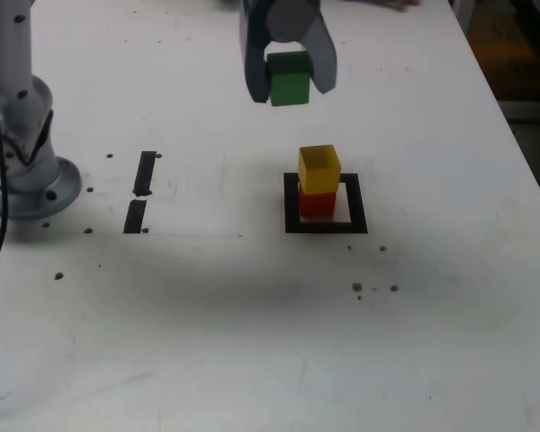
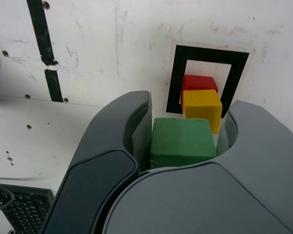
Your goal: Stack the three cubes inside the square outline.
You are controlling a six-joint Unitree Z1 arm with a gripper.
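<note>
Green cube aloft; yellow cube atop red cube inside square outline

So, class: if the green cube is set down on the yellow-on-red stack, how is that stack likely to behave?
The yellow cube sits slightly askew on the red cube, so the stack probably tips if nudged sideways. Flat faces mean it shouldn't roll. The green cube looks rigid in the gripper.

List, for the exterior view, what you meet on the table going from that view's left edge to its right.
Robot arm base → two short black tape strips → square outline with the yellow cube stacked on the red cube. The green cube, held above in the gripper, overlaps these sideways, so it is left out.
</note>
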